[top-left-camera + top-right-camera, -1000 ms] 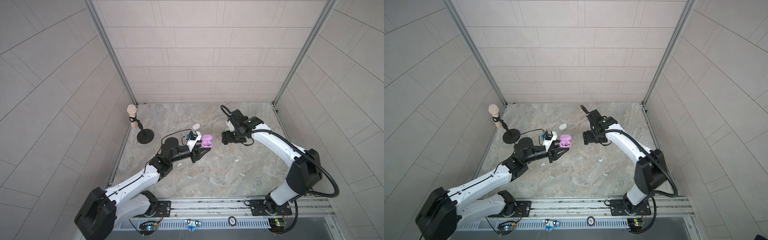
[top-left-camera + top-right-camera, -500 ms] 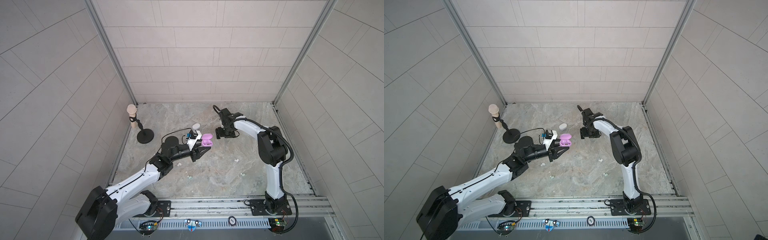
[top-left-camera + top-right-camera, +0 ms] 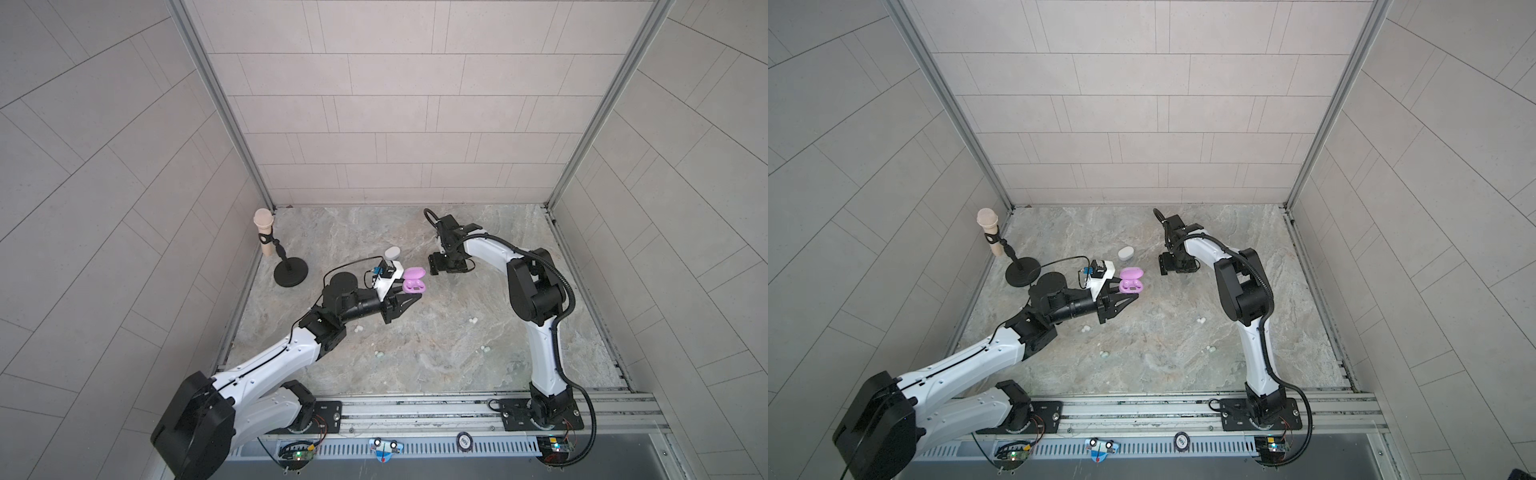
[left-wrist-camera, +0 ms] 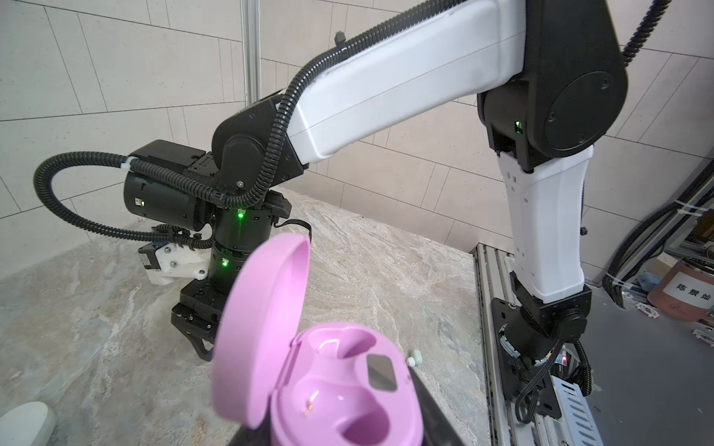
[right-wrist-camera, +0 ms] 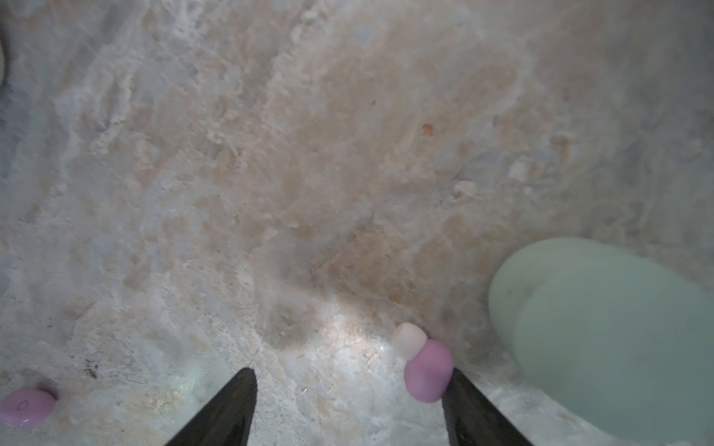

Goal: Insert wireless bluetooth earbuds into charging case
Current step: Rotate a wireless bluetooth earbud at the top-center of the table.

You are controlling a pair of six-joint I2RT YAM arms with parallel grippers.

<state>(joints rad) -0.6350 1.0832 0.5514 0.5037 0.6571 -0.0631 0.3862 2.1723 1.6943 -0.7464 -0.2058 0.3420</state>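
The left pincer (image 3: pixel 409 297) is pinched shut on the lilac case (image 3: pixel 414 281), holding it above the tabletop (image 3: pixel 457 340) with its lid swung open. The right pincer (image 5: pixel 349 376) points down at the tabletop just beyond that case, not touching it, its jaws spread. A lilac earbud (image 5: pixel 429 370) lies on the tabletop between its fingers (image 5: pixel 475 409), touching the inner face of one and well apart from the other. A second lilac earbud (image 5: pixel 27 407) lies outside the pincer, past that far finger. A mint-green case (image 5: pixel 610 340) sits near the first earbud.
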